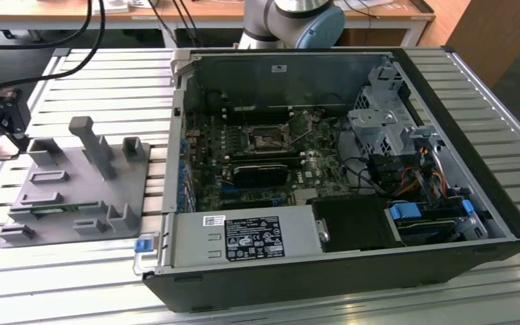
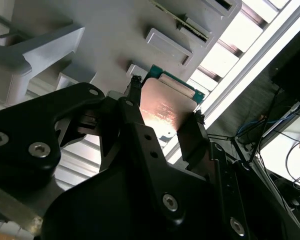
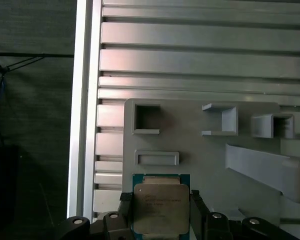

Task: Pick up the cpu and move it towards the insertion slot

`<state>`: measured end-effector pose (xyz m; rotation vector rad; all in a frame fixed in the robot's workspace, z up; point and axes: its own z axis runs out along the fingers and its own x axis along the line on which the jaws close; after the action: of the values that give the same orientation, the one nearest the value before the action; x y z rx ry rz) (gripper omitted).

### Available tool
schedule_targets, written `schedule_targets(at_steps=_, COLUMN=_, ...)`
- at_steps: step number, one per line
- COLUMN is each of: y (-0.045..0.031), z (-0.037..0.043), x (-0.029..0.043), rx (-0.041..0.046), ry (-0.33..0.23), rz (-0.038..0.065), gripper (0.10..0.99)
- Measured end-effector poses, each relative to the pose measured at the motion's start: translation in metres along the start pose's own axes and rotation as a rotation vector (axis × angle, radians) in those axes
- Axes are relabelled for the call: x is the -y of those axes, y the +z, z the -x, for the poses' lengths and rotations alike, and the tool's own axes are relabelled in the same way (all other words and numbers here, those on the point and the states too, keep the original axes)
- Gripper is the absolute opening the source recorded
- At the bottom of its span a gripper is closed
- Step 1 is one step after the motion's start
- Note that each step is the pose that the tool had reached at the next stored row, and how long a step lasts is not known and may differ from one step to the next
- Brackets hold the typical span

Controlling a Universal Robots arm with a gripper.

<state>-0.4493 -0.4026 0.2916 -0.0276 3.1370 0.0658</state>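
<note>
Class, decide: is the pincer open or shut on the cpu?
Shut on the cpu: in both wrist views the pincer has a finger against each of two opposite edges.

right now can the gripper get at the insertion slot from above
Probably yes: the case is open on top and nothing covers the insertion slot. The gripper, shut on the cpu, is outside the case at the exterior view's left.

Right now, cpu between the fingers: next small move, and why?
Probably a short straight lift: the gripper looks shut on the cpu at a corner of the grey holder, whose upright posts stand between it and the insertion slot.
</note>
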Motion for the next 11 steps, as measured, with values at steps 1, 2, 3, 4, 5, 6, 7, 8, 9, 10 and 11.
schedule_targets(at_steps=1, y=-0.0019, z=0.0000, x=-0.0001, rx=0.0001, ry=0.000, rz=0.000, gripper=0.541)
schedule_targets(at_steps=2, y=-0.0038, z=0.0000, x=-0.0002, rx=0.0000, ry=0.000, rz=0.000, gripper=0.541)
schedule_targets(at_steps=3, y=-0.0059, z=0.0000, x=-0.0002, rx=-0.0001, ry=0.000, rz=0.000, gripper=0.541)
schedule_targets(at_steps=4, y=-0.0079, z=0.0000, x=-0.0003, rx=0.0000, ry=0.000, rz=0.000, gripper=0.541)
schedule_targets(at_steps=5, y=-0.0098, z=0.0001, x=-0.0004, rx=0.0000, ry=0.000, rz=0.000, gripper=0.541)
schedule_targets(at_steps=6, y=-0.0117, z=0.0001, x=-0.0005, rx=0.0001, ry=0.000, rz=0.000, gripper=0.541)
schedule_targets(at_steps=7, y=-0.0139, z=0.0001, x=-0.0006, rx=0.0001, ry=0.000, rz=0.000, gripper=0.541)
schedule_targets(at_steps=8, y=-0.0160, z=0.0001, x=-0.0007, rx=0.0000, ry=0.000, rz=0.000, gripper=0.541)
schedule_targets(at_steps=9, y=-0.0179, z=0.0001, x=-0.0008, rx=0.0000, ry=0.000, rz=0.000, gripper=0.541)
schedule_targets(at_steps=10, y=-0.0196, z=0.0001, x=-0.0008, rx=0.0000, ry=0.000, rz=0.000, gripper=0.541)
schedule_targets(at_steps=11, y=-0.0213, z=0.0001, x=-0.0009, rx=0.0000, ry=0.000, rz=0.000, gripper=0.541)
